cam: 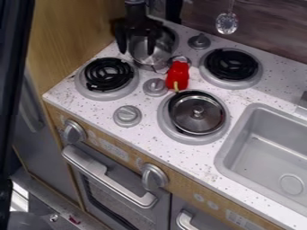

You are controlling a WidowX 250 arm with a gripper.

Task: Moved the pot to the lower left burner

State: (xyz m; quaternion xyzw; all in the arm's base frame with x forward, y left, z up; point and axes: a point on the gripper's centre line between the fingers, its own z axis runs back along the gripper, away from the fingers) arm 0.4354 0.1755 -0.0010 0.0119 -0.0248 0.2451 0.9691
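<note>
Pot, metal: upper left of centre; partly masked by hand, fingers spread, hold on it uncertain. Burner beneath: mostly hidden. Red pepper: just beside pot, lower right. Sink: cut off, right edge.

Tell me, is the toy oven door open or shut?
Shut: the oven door sits up against the front, right under the wooden strip, and isn't folded down.

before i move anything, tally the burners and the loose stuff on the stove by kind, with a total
burners: 4
pot: 1
lid: 1
red pepper: 1
total: 7
</note>
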